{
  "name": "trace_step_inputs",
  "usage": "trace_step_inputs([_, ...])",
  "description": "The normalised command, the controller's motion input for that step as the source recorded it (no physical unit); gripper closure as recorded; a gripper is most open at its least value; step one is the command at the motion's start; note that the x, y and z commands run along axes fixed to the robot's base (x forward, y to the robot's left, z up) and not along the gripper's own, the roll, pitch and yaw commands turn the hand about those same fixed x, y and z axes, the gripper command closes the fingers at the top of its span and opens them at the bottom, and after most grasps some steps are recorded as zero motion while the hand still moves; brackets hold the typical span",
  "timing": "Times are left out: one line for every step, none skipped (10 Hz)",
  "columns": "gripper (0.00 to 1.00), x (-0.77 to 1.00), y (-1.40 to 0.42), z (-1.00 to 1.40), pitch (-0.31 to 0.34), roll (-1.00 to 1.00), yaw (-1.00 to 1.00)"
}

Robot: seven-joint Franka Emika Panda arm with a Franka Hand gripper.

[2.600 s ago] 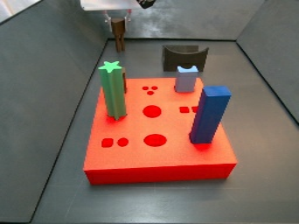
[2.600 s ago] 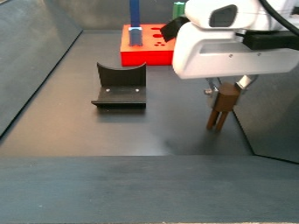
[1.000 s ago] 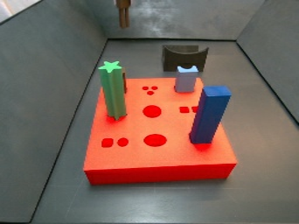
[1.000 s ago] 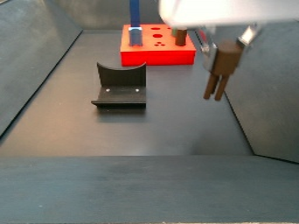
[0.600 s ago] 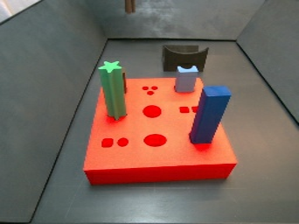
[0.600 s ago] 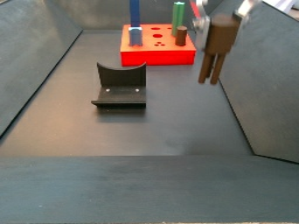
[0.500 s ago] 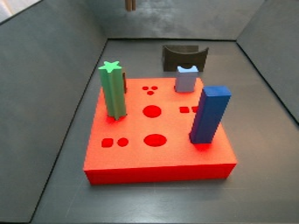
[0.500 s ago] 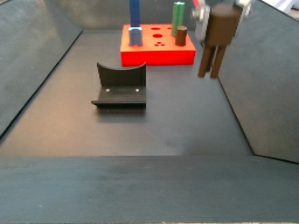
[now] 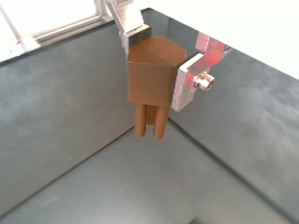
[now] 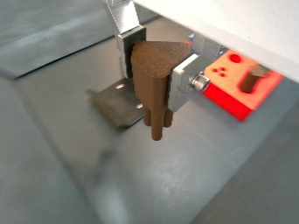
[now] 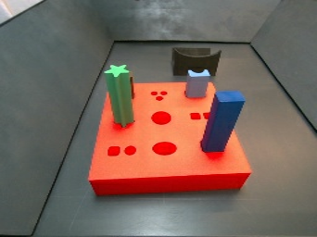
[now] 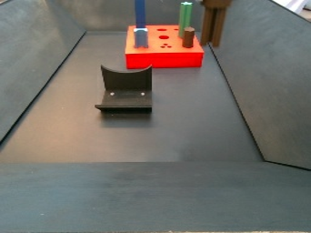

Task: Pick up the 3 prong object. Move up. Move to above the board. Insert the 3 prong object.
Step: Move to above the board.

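Note:
My gripper (image 9: 156,65) is shut on the 3 prong object (image 9: 149,87), a brown piece with a blocky top and thin prongs hanging below the silver fingers (image 9: 187,79). Both wrist views show it clamped, and my gripper (image 10: 156,73) holds the object (image 10: 152,101) high above the dark floor. The red board (image 10: 233,98) lies off to one side of the prongs, not under them. In a side view the object (image 12: 216,22) hangs at the upper edge, just right of the board (image 12: 165,58). The gripper is out of the side view that shows the board (image 11: 136,171) close up.
On the board stand a green star-topped post (image 11: 120,95), a tall blue block (image 11: 223,120) and a small pale blue piece (image 11: 197,85). The dark fixture (image 12: 124,89) stands on the floor in front of the board. Grey walls enclose the floor.
The gripper has risen with the 3 prong object and moved toward the board. It has left the top of one side view and sits higher and farther back in the other.

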Motion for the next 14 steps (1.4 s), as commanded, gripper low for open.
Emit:
trace_step_inputs([1.0,0.13,-1.0,0.2,0.066,0.0,-0.39])
trace_step_inputs([1.0,0.13,-1.0,0.2,0.046,-0.03,-0.18])
trace_step_inputs([1.0,0.14,-1.0,0.2,0.045,-0.03,-0.08])
trace_step_inputs([1.0,0.14,-1.0,0.21,0.052,-0.02,-0.04])
trace_step_inputs([1.0,0.14,-1.0,0.21,0.062,-0.03,-0.02])
trace_step_inputs([1.0,0.14,-1.0,0.21,0.065,0.0,-0.01])
trace_step_inputs([1.0,0.14,-1.0,0.22,0.067,0.0,0.0])
trace_step_inputs([1.0,0.15,-1.0,0.22,0.068,-0.02,0.0])
trace_step_inputs([1.0,0.16,-1.0,0.22,0.087,0.0,0.01])
trace_step_inputs([1.0,0.17,-1.0,0.22,0.1,0.01,0.01])
trace_step_inputs([1.0,0.19,-1.0,0.22,0.121,0.0,0.01])
trace_step_inputs([1.0,0.21,-1.0,0.23,0.127,0.01,0.01])
trace_step_inputs([1.0,0.22,-1.0,0.23,0.133,0.01,0.01])
trace_step_inputs([1.0,0.22,-0.83,0.19,0.134,0.01,0.01])
